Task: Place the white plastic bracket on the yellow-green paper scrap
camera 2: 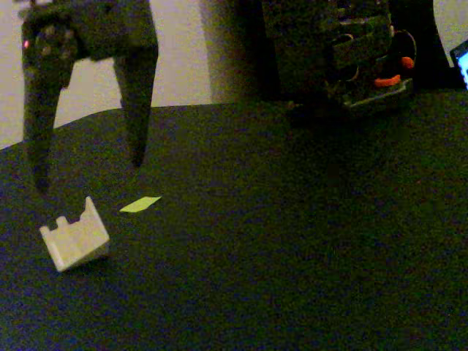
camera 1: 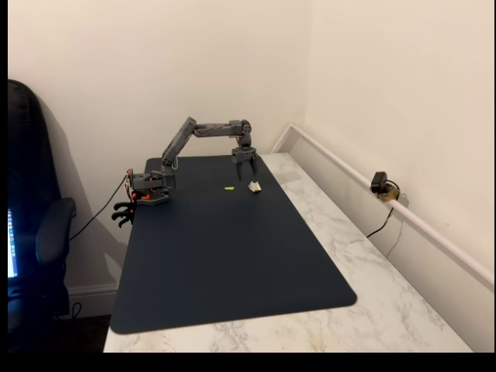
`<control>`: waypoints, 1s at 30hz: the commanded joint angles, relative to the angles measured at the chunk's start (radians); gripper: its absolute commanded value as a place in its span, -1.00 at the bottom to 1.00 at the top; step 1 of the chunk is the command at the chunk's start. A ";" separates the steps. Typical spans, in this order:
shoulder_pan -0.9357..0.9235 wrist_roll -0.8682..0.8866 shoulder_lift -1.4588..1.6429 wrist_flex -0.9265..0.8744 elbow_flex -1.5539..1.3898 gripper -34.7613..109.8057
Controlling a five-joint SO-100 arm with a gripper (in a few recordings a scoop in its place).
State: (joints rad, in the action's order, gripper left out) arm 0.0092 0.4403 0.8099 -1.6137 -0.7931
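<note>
The tool (camera 2: 86,172) is held open above the white plastic bracket (camera 2: 75,240), which lies on the tabletop just below it, beside the yellow-green paper scrap (camera 2: 140,205).

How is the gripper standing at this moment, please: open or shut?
Open. In a fixed view the gripper hangs above the white plastic bracket with its two fingers spread well apart and nothing between them.
</note>
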 commanded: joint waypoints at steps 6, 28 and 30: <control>-0.011 -0.009 -0.150 -0.129 0.416 -0.03; -0.029 0.018 -0.256 -0.132 0.446 -0.01; -0.032 0.017 -0.265 -0.132 0.451 -0.01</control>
State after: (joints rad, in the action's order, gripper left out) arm -0.0015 0.4495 0.5077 -1.7027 -0.3942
